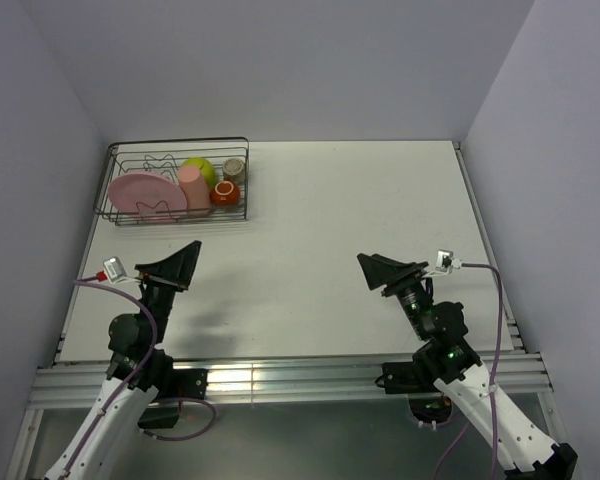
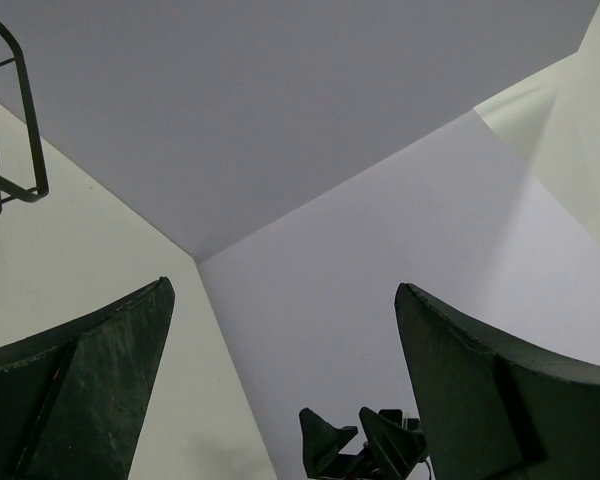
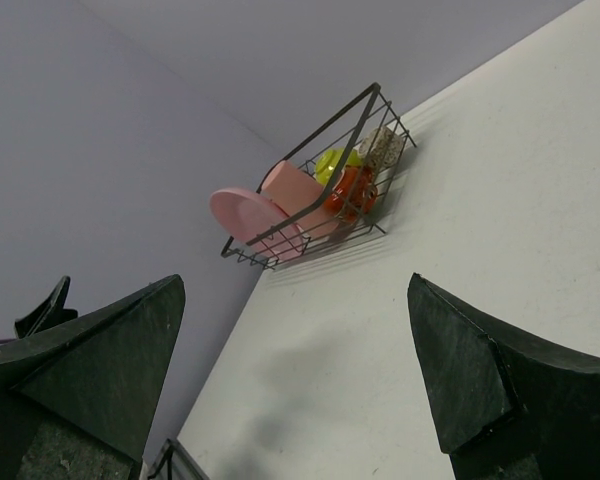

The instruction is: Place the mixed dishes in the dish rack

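The dark wire dish rack (image 1: 177, 143) stands at the table's far left corner. In it are the large pink plate (image 1: 140, 192), the salmon-pink cup (image 1: 193, 188), the lime-green bowl (image 1: 202, 168), the orange-red mug (image 1: 225, 193) and the beige-grey cup (image 1: 234, 168). The right wrist view shows the rack (image 3: 330, 125) far off with the plate (image 3: 242, 213), cup (image 3: 295, 190), bowl (image 3: 332, 160), mug (image 3: 352, 188) and beige cup (image 3: 382, 145). My left gripper (image 1: 175, 265) (image 2: 282, 287) and right gripper (image 1: 385, 272) (image 3: 295, 280) are open, empty, and near the front edge.
One corner of the rack (image 2: 32, 120) shows at the upper left of the left wrist view, and the right arm's gripper (image 2: 365, 445) shows at its bottom. Grey walls enclose the white table (image 1: 360, 210) on three sides.
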### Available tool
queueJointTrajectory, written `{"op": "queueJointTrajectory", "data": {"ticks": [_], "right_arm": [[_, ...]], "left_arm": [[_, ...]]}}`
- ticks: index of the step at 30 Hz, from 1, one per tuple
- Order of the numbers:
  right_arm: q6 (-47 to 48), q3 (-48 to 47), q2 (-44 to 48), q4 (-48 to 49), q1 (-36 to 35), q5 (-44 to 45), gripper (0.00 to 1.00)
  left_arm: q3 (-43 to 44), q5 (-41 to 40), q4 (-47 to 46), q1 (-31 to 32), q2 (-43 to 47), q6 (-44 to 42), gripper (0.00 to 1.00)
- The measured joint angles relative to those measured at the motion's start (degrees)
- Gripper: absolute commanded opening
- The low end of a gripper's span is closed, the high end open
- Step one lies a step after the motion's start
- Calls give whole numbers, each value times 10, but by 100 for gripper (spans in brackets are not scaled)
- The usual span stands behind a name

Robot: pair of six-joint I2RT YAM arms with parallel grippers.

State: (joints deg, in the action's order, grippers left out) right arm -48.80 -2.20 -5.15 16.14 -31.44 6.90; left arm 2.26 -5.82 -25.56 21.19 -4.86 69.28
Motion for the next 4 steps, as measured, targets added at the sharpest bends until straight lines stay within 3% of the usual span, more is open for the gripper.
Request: {"op": "queueJointTrajectory", "data": {"ticks": [4], "right_arm": [[-3, 0, 8, -10, 0, 0, 100]], "left_arm": [[0, 7, -3, 0, -2, 0, 99]]}}
